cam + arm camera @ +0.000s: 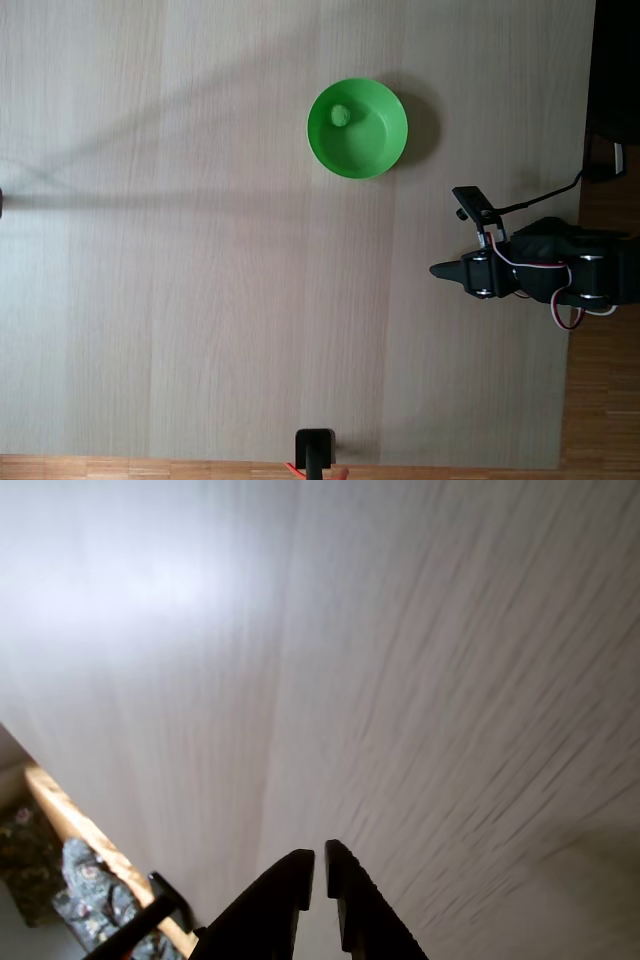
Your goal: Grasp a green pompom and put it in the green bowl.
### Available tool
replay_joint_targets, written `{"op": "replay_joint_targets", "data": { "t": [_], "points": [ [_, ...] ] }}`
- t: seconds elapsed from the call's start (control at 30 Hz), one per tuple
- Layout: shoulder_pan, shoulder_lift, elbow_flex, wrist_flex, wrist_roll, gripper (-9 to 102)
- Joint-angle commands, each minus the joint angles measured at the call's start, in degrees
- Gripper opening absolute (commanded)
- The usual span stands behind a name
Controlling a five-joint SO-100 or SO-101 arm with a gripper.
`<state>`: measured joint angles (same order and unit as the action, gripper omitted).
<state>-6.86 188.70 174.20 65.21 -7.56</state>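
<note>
Pale wood-grain laminate forms the table (200, 280) surface, seen from above in the fixed view. On it, toward the upper middle, stands the green bowl (372, 150), round and smooth-sided, upright. The green pompom (341, 116) lies inside the bowl, against the upper-left part of its inner wall. Bowl and pompom are nearly the same shade; the pompom reads as a small fuzzy lump.

The arm (560, 275) sits folded at the right edge of the table, below and to the right of the bowl and well apart from it. Red and white wires loop over its black body. The gripper (440, 270) points left in this view, its tip dark and narrow over bare table.

In the wrist view the gripper (319, 875) enters from the bottom edge. Its two black fingers (352, 900) stand close together with only a thin slit of light between the tips; the jaws are nearly closed and hold nothing. Ahead of them lies blurred, streaked table surface (380, 660). At the lower left of this view the table edge shows as a light wooden strip (80, 825), with patterned fabric (90, 895) beyond it.

A black clamp-like mount (315, 452) stands at the bottom edge of the table in the fixed view. A black cable (545, 200) runs from the arm toward the right border.
</note>
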Motion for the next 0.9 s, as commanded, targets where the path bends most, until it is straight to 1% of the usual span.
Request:
{"op": "replay_joint_targets", "data": {
  "t": [0.0,0.87],
  "points": [
    [-0.6,3.3,-0.5,-0.1,-0.3,0],
    [0.1,3.3,-0.5,-0.4,-0.3,0]
  ]
}}
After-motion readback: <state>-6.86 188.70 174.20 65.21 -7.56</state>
